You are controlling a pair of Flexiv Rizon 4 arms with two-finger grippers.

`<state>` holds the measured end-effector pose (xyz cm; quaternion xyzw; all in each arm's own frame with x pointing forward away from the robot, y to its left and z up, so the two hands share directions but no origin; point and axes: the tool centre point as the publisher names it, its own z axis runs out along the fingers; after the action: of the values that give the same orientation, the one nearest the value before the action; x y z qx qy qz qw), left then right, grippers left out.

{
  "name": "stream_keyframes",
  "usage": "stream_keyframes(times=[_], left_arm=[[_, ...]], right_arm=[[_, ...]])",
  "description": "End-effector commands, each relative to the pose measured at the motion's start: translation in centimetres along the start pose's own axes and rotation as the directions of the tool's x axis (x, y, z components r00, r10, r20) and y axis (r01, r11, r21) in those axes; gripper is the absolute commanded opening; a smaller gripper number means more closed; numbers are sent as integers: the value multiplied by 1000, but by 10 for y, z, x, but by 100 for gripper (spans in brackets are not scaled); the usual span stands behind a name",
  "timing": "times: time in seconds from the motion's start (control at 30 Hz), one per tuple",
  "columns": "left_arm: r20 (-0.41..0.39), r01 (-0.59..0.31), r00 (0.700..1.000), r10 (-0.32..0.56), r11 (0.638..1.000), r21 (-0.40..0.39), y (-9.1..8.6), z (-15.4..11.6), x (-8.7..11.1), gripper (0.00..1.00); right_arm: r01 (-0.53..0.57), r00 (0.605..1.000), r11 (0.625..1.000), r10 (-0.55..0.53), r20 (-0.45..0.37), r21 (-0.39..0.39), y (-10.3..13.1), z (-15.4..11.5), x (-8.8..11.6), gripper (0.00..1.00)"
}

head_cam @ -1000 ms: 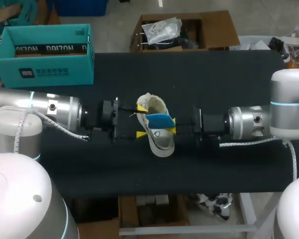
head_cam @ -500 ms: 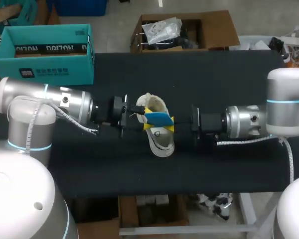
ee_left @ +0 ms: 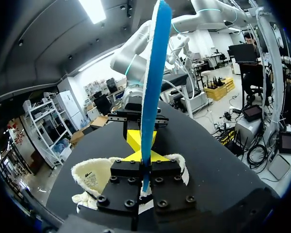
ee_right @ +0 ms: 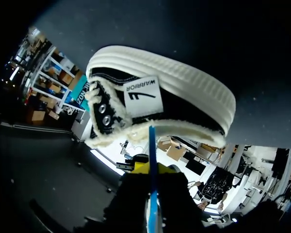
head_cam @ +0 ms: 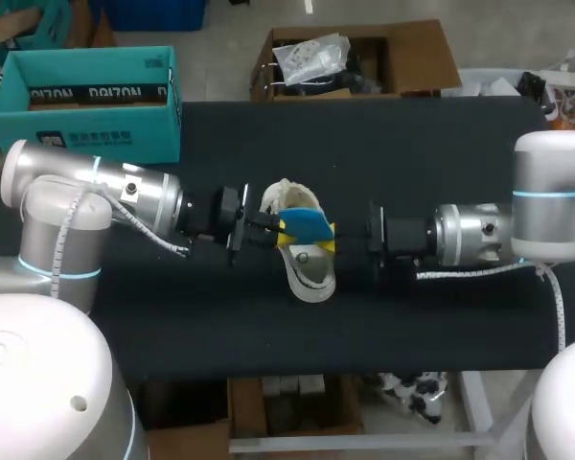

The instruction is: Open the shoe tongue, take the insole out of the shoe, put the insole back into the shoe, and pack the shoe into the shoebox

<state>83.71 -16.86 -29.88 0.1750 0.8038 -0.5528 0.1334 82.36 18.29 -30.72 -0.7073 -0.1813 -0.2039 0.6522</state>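
Judged to be at the turn between taking out and putting back: blue insole [head_cam: 305,227] clear of the white shoe [head_cam: 311,276] and held in the air just above it, near the middle of the table [head_cam: 441,153]. Pinched at one side edge by the left gripper [head_cam: 282,232], fingers pressed together on it, with the thin blue edge running straight out from between them in the left wrist view. Pinched at the other side edge by the right gripper [head_cam: 330,239], clamped on it too as far as the dim right wrist view allows, with the fleece-lined mouth of the shoe just ahead. Next, probably: let go with one gripper, tip the free end of the insole down toward the opening, and slide it in under the tongue without dragging the shoe across the cloth. Worth pinning the shoe with the freed gripper first, since nothing holds it down now. Packing not yet begun: teal shoebox [head_cam: 86,134] at the far left corner of the table, well apart from the shoe. By count: one shoe, one insole, one shoebox, two grippers, both on the same insole.
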Motion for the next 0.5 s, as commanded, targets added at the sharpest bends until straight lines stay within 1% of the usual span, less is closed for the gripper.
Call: stream_keyframes(times=[0.03, 0.07, 0.1, 0.23, 0.33, 0.37, 0.5], left_arm=[[-24, -29, 999, 29, 1000, 5, 2, 2, -2, 0], [-33, -41, 999, 41, 999, 4, 2, 2, -2, 0], [-45, -56, 997, 56, 998, 6, 2, 2, -3, 0], [-70, -106, 992, 105, 994, -11, 0, 2, -2, 0], [-99, -149, 984, 147, 989, -14, -2, 2, -2, 0], [-107, -160, 982, 156, 987, -26, -3, 2, -2, 0], [-148, -186, 973, 178, 981, -45, -3, 2, -3, 0]], right_arm=[[-4, 1000, 1000, 4, -3, 8, 3, 1, 0, 0], [-8, 1000, 1000, 8, -2, 3, 3, 1, 0, 5], [-15, 1000, 1000, 15, 0, -8, 1, 1, 0, 24], [-31, 999, 998, 32, 7, -51, -7, 3, -1, 34], [-56, 998, 993, 56, 2, -102, -12, 4, -4, 36], [-61, 998, 991, 61, -6, -118, -13, 4, -6, 36], [-65, 998, 989, 61, -35, -135, -15, 1, -13, 33]])
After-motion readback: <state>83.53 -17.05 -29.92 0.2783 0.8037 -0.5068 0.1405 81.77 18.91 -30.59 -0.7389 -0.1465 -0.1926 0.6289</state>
